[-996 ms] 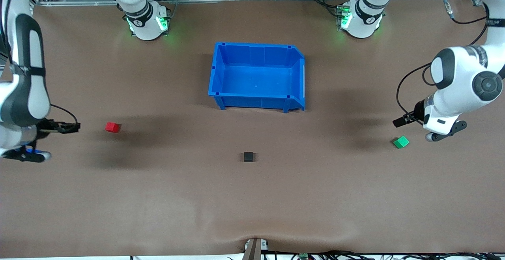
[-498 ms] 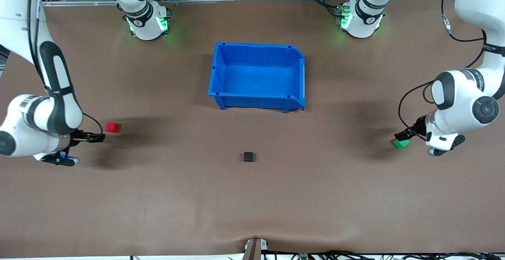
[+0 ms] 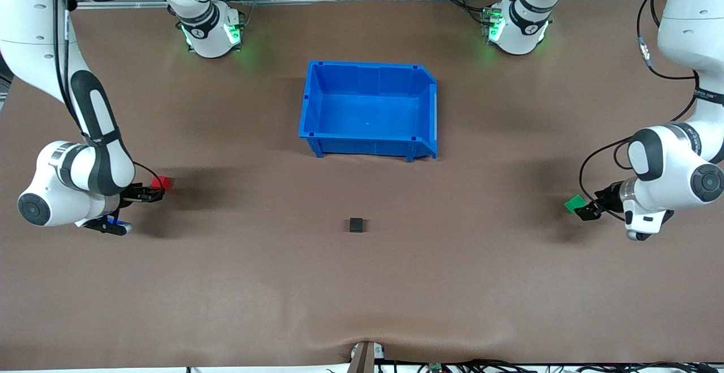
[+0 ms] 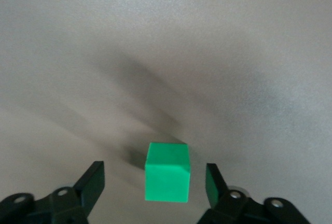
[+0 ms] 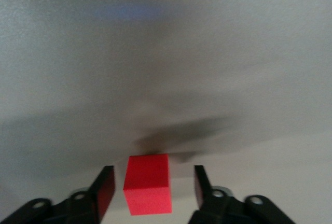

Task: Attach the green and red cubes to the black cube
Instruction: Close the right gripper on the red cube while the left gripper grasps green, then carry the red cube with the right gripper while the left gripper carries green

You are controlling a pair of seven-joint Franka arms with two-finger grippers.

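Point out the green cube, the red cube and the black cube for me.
green cube (image 4: pixel 167 175), left wrist view, middle of its facing side.
red cube (image 5: pixel 148 189), right wrist view, middle of its facing side.
black cube (image 3: pixel 356 224), front view, its top face.

From the front, the left gripper (image 3: pixel 588 212) covers part of the green cube (image 3: pixel 573 204), and the right gripper (image 3: pixel 151 193) covers part of the red cube (image 3: pixel 163 181). Whether any finger touches either cube cannot be told. In both wrist views the picture's edge cuts off each gripper below its 2 fingers. The black cube (image 3: pixel 356 224) is too small to show any surface detail.
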